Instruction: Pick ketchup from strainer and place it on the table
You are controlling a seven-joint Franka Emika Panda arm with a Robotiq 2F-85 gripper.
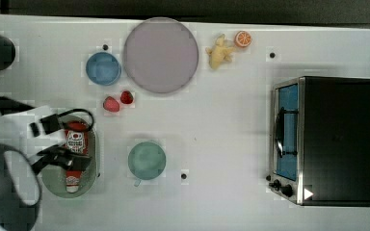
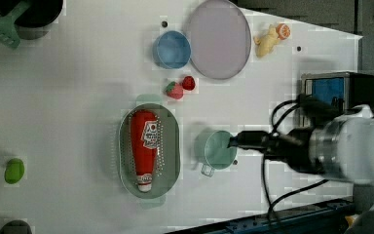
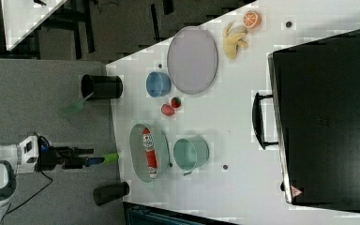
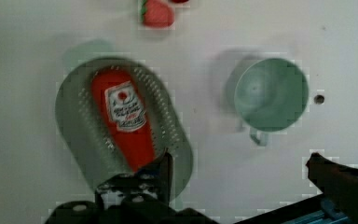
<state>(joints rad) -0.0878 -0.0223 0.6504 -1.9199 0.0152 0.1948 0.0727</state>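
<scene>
Pincer (image 1: 58, 139) over strainer (image 1: 92, 159) w/ ketchup (image 1: 76, 144) lying inside.

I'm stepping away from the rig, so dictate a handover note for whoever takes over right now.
End effector: open, empty, hovering above the strainer, nothing gripped.
Small red squeeze ketchup bottle with white label: lying lengthwise inside the pale green oval perforated plastic strainer, cap end toward the left view's bottom.
Large white flat table: strainer sits on it, with a round green cup beside it and two small red strawberries nearby.
Done: approach over the strainer.
Left: descend, grip the bottle, lift it out, set it on bare table.
</scene>
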